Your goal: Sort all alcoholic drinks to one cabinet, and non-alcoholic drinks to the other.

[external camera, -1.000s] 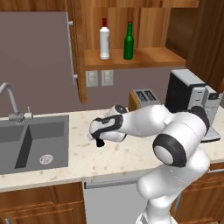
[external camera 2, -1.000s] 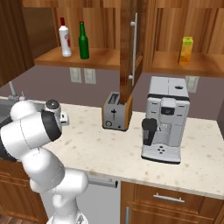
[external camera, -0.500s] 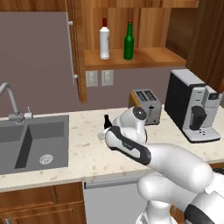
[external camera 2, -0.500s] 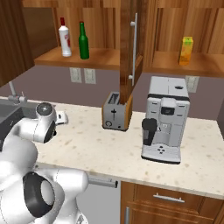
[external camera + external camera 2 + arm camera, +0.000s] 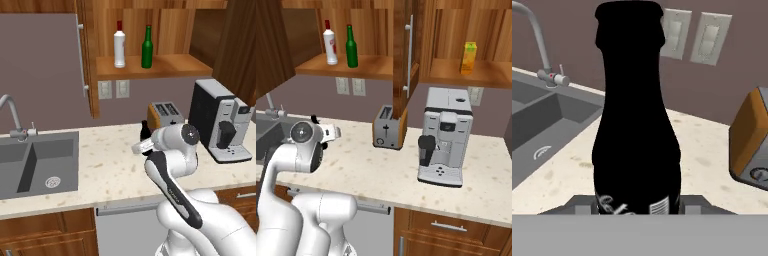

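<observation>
The gripper (image 5: 637, 212) is clamped on the small black cola bottle (image 5: 635, 110), which rises upright just ahead of the hand camera, its dark fingertips (image 5: 587, 204) pressed to either side of the bottle's lower body beside the label band. In the left base view the bottle's black top (image 5: 145, 131) peeks out behind the white wrist, over the speckled countertop (image 5: 105, 170) between the sink (image 5: 37, 162) and the toaster (image 5: 164, 114); whether it rests on the counter or is lifted clear I cannot tell. On the shelf of the open left cabinet the white bottle with red cap (image 5: 119, 45) and the dark-green glass bottle (image 5: 147, 48) stand upright, near each other but not touching. In the right base view the orange-yellow juice carton (image 5: 468, 58) stands alone on the shelf of the right cabinet, above the coffee machine (image 5: 443, 142). A cabinet door (image 5: 406, 55) stands ajar between the two shelves. The faucet (image 5: 539, 42) and two wall outlets (image 5: 694, 32) lie behind the held bottle in the hand view.
</observation>
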